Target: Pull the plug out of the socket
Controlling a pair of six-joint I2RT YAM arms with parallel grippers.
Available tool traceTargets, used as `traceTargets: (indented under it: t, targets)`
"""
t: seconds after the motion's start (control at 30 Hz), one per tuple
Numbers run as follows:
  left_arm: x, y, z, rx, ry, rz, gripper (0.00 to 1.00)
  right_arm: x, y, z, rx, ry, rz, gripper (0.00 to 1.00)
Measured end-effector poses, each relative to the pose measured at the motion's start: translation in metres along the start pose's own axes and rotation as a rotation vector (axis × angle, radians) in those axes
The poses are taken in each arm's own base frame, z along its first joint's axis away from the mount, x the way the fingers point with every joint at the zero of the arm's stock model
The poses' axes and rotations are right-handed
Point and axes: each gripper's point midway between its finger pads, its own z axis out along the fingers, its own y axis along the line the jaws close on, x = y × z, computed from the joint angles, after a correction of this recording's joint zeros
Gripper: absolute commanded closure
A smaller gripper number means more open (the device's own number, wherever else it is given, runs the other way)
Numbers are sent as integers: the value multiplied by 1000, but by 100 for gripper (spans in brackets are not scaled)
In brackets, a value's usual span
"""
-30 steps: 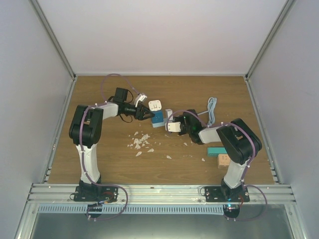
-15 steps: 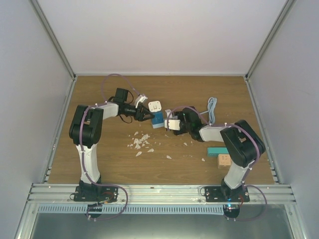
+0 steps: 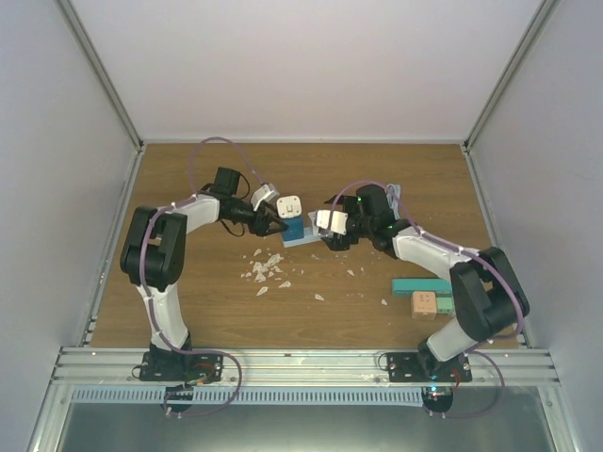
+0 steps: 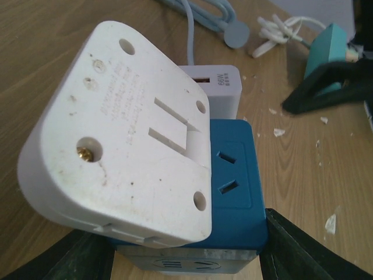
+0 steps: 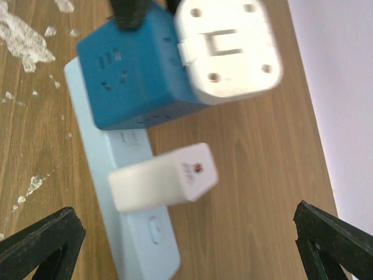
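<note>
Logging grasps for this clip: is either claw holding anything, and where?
The left claw clamps the blue socket cube by its two sides; the right claw holds nothing.

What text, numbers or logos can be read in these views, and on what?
"65W": on the charger, by its port; the smaller print beside it is unreadable.
Embossed lines on the adapter: too faint to read.
Logo on the cube: cut off at the frame edge, unreadable.
</note>
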Motion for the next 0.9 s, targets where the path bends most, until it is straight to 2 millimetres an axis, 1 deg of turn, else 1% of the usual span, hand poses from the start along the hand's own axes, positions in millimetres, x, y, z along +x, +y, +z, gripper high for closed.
traceTargets:
  t: [0.1,0.17,0.27,0.47,0.57,0.7,0.8,0.9]
  targets:
    - [7,-7,-5,-24,21,49,57,-7,-11,-17,-15,-32,59,0]
    - [13,-12,-9,-41,37,88,57,-7,-12,-25,-34,-41,94,0]
    - [24,-21,-14,-65,62,150,57,-5,-3,-33,-81,-43,142,0]
    - [44,-37,-26,-115,106,298,57,-1,18,-39,-178,-32,203,1]
    - [51,-43,-31,-145,117,383,57,-6,22,-43,-229,-47,221,0]
    - [58,-48,-36,-179,125,469,57,-22,20,-42,-299,-107,232,0]
    - [60,-51,-37,-192,126,514,57,-33,21,-34,-360,-150,248,0]
    - [60,-51,-38,-197,125,536,57,-44,28,-23,-426,-182,258,0]
